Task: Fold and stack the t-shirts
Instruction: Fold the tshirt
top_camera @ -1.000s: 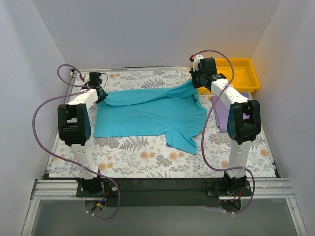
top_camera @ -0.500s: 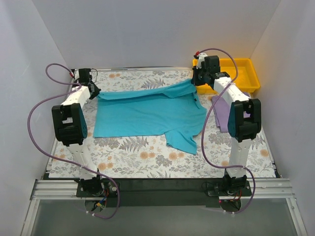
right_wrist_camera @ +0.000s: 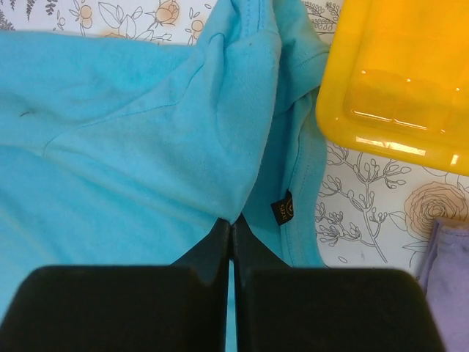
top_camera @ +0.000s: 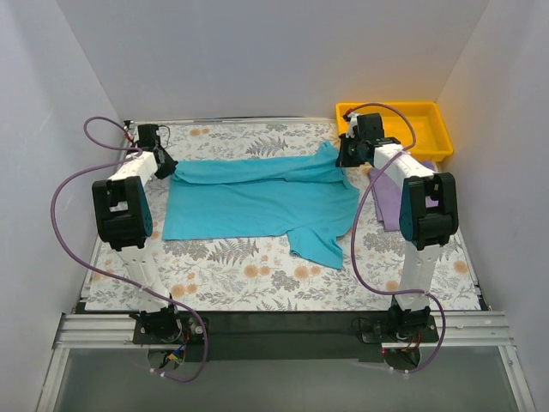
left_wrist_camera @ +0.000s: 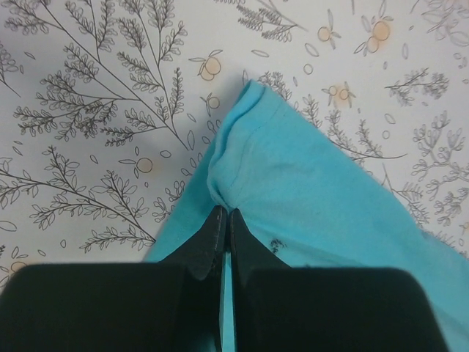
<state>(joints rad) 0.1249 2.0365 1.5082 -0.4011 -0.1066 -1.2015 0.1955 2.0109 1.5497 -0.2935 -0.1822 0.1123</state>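
Teal t-shirt (top_camera: 257,197) lies spread out on the flowery table (top_camera: 240,268), and it reaches from one gripper to the other. The left gripper (top_camera: 165,163) is squeezed tight on the far left corner of this shirt. In the left wrist view its two black fingers (left_wrist_camera: 212,235) are pressed together, with a little fold of blue cloth caught between the tips. The rest of the cloth runs off to the right of the fingers and back under them. Bare table shows in front of the tips and to their left. The right gripper (top_camera: 345,154) is squeezed tight too, on the far right corner of the same shirt. In the right wrist view its fingers (right_wrist_camera: 216,242) meet on a fold of blue cloth, and most of the shirt lies to their left. A small dark tag (right_wrist_camera: 283,210) sits on the cloth just to the right of the tips. The yellow tray (right_wrist_camera: 396,73) is in front of this gripper and to its right, just beside the edge of the shirt. The lavender t-shirt (top_camera: 388,204) lies to the right of this gripper and back toward the arm's base, partly hidden under the arm. Between the two grippers the far edge of the teal t-shirt is bunched and wrinkly. One sleeve (top_camera: 317,247) sticks out on the near side, closer to the right gripper than to the left one.
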